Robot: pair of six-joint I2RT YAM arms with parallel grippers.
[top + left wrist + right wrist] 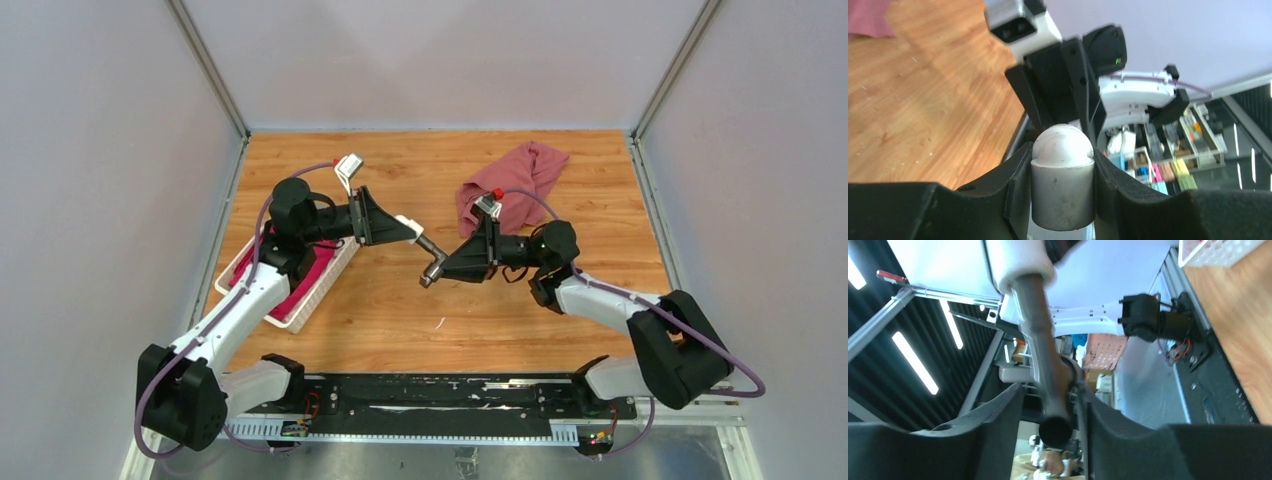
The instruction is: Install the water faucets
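The stubby white fitting (1063, 192) has a domed end and sits clamped between the fingers of my left gripper (1063, 170). The top view shows the left gripper (413, 233) holding it above the table's middle, pointing right. The dark grey tap (432, 262) runs from the fitting down to my right gripper (443, 268), which faces the left one. In the right wrist view the tap's tube (1045, 360) comes out of the white fitting (1020, 262) and ends between the fingers of the right gripper (1053, 415), which are about half open round it.
A dusty-red cloth (515, 185) lies crumpled at the back right of the wooden table. A white slatted basket (300, 315) with magenta fabric stands at the left, under the left arm. A black rail (440, 390) runs along the near edge.
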